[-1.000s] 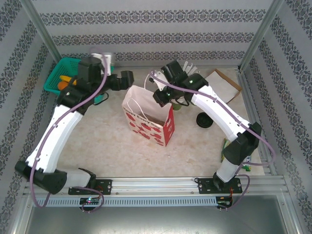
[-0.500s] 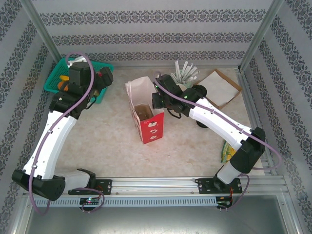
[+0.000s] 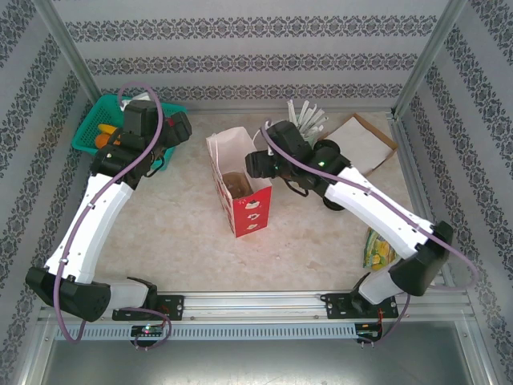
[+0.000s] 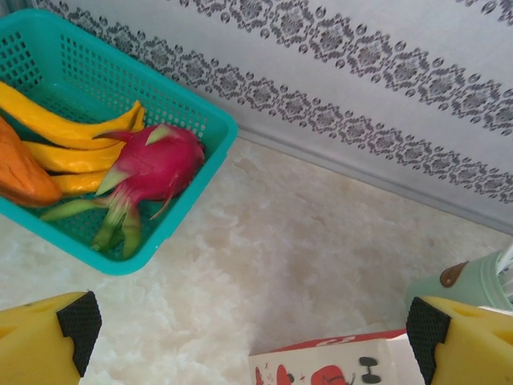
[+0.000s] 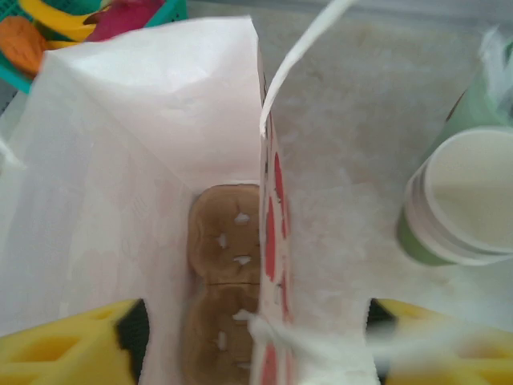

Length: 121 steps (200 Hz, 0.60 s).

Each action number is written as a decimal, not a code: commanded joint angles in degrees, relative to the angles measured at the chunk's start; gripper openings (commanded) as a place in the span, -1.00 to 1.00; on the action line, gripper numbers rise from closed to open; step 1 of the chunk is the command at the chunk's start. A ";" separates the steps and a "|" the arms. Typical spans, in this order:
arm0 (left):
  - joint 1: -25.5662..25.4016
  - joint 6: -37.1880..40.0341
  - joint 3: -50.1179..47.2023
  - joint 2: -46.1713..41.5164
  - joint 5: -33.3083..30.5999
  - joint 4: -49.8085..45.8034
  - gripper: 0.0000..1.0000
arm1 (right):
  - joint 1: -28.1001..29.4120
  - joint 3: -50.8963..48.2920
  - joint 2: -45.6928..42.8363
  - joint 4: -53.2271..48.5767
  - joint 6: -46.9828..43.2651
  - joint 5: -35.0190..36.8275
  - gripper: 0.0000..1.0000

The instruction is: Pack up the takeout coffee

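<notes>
Open paper bag, green cups near it

The white paper bag [image 3: 243, 210] with red print stands upright near the table's middle, mouth open, its red face toward 5 o'clock. A brown cup tray [image 5: 228, 241] lies on its floor. At the bag's 3 o'clock, apart from it, stand dark-green cups [image 5: 461, 192] with cream insides and layered rims. Which of them is the single takeout coffee cannot be told.
</notes>
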 commanded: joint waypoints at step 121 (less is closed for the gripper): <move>0.52 -3.92 -11.92 -4.62 -7.09 5.23 0.99 | -39.82 -23.56 -3.22 19.39 -19.10 -18.42 0.95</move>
